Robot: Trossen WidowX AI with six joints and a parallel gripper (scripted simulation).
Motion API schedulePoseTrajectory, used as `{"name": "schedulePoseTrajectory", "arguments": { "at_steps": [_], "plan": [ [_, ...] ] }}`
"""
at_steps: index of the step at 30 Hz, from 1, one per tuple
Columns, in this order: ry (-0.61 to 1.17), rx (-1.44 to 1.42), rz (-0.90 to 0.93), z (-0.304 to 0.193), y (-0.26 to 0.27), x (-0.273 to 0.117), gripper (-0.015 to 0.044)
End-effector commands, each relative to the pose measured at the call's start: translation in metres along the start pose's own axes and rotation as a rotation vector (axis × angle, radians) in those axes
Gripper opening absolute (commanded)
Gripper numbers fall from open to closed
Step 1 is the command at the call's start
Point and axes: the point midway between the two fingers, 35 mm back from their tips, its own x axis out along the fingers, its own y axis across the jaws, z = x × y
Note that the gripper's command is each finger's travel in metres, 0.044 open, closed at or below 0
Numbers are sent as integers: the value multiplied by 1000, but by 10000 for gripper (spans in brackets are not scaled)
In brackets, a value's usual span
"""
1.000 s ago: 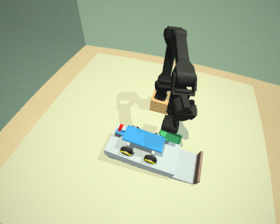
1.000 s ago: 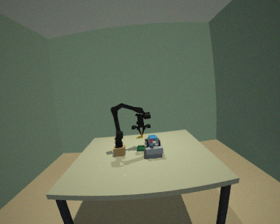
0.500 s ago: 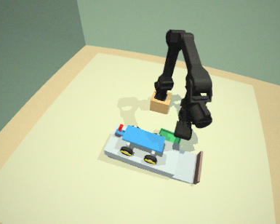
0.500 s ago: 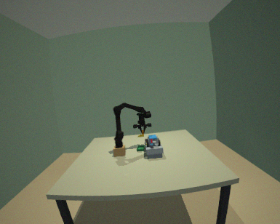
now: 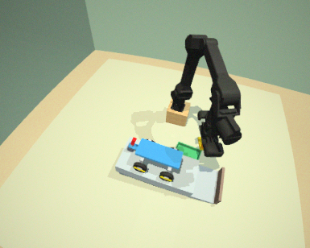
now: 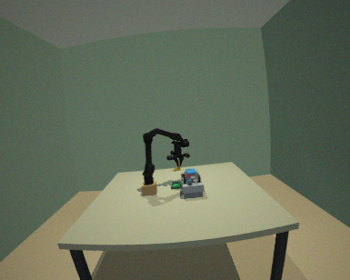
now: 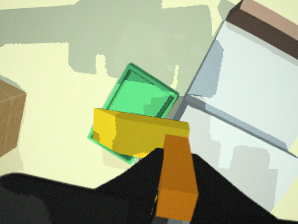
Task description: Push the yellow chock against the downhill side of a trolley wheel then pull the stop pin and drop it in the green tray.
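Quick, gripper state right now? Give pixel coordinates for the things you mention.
Gripper (image 5: 208,150) (image 6: 178,166) (image 7: 175,158): closed on the orange handle of the yellow chock (image 5: 200,143) (image 6: 176,170) (image 7: 135,132), holding it up off the table.

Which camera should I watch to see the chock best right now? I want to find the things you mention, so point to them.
The wrist view: it shows the chock (image 5: 200,143) (image 6: 177,170) (image 7: 140,132) large, with its yellow body and orange handle in the gripper (image 5: 213,155) (image 6: 178,157) (image 7: 175,158). The top view shows only a yellow sliver beside the gripper; the exterior view shows it tiny, hanging below the gripper.
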Motion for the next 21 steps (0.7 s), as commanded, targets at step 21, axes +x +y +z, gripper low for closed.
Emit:
{"name": "schedulePoseTrajectory", "arguments": {
  "at_steps": [21],
  "plan": [
    [55,-885,43,3,-1,-1,0]
  ]
}}
